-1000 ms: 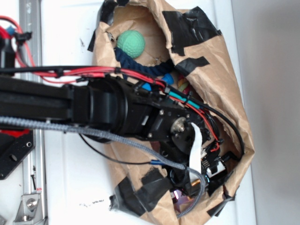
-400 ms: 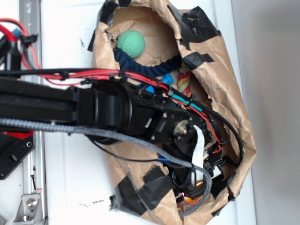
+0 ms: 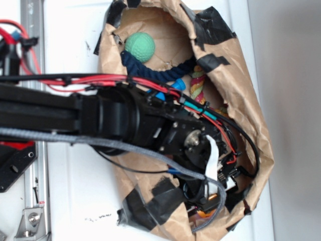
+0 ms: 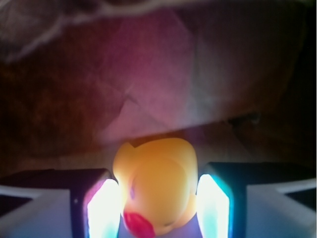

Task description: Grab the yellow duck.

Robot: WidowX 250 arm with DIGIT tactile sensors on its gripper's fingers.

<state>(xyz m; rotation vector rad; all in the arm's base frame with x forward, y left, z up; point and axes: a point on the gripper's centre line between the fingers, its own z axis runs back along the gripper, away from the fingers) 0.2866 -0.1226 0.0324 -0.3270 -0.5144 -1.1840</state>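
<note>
In the wrist view the yellow duck (image 4: 156, 183), smooth and rounded with a red beak at its lower left, sits between my two glowing pads (image 4: 105, 203). My gripper (image 4: 158, 187) is shut on it, and both pads touch its sides. Crumpled brown paper fills the view behind it. In the exterior view my gripper (image 3: 208, 201) is deep in the lower end of the brown paper bag (image 3: 241, 100), mostly hidden by the wrist and cables. Only a small orange-yellow patch of the duck (image 3: 203, 214) shows there.
Inside the bag's upper end lie a green ball (image 3: 140, 46), a navy rope (image 3: 150, 73) and a multicoloured rope ring (image 3: 197, 83). Black tape (image 3: 150, 203) patches the bag's walls. A metal rail (image 3: 35, 165) runs along the left of the white table.
My arm has pushed further down into the bag's lower end, uncovering more of the rope ring. An orange-yellow patch now shows under the wrist where a purple glow was.
</note>
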